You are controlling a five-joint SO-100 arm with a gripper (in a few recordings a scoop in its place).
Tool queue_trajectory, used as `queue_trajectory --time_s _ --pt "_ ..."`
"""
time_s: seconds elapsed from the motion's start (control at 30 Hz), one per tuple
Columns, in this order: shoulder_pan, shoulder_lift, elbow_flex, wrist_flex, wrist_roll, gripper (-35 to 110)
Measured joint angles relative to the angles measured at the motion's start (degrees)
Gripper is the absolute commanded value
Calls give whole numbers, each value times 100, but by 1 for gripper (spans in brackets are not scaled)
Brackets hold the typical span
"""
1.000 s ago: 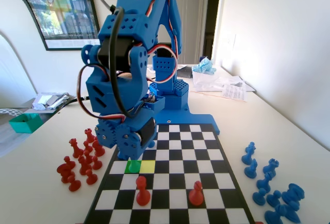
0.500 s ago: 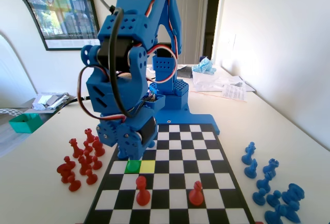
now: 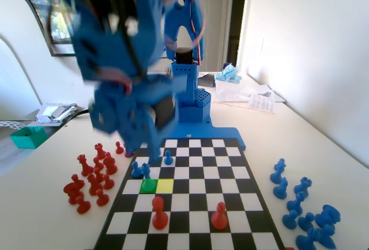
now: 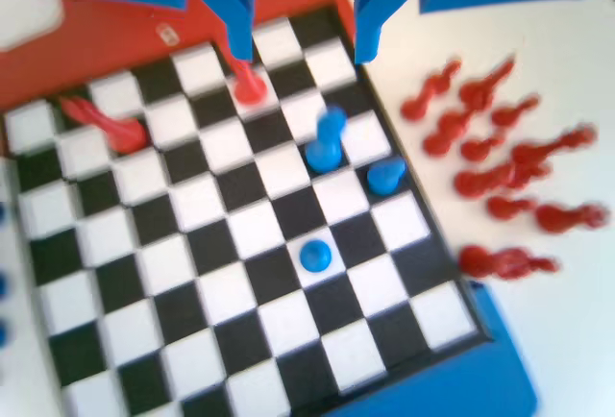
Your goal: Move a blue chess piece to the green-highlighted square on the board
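In the fixed view the blue arm is blurred, and its gripper [image 3: 147, 146] hangs above the board's [image 3: 190, 227] left part. Two blue pawns [image 3: 146, 170] stand close together, one on the green-highlighted square and one on the row just behind it. A yellow square [image 3: 165, 185] lies beside the green one. A third blue pawn [image 3: 168, 158] stands one row farther back. In the wrist view the gripper [image 4: 303, 47] is open with nothing between its jaws. The blue pawns [image 4: 327, 143] [image 4: 386, 175] [image 4: 315, 256] stand below it on the board [image 4: 192, 273].
Two red pawns [image 3: 159, 212] [image 3: 219, 215] stand on the board's near rows. Several red pieces [image 3: 92, 178] cluster on the table left of the board. Several blue pieces [image 3: 300, 204] lie to its right. A green box [image 3: 27, 136] sits far left.
The arm has risen from low over the board's left edge and is blurred with motion. Three blue pawns that it hid now show, one on the green square and two behind it.
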Motion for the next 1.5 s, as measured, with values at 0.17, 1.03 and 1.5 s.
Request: queue_trajectory --time_s 0.17,1.03,1.5 --pt "-255 949 -413 1028 -360 15" --pt "-1617 6908 1380 2944 -1582 12" --pt "-1688 8859 3349 1960 -1547 6"
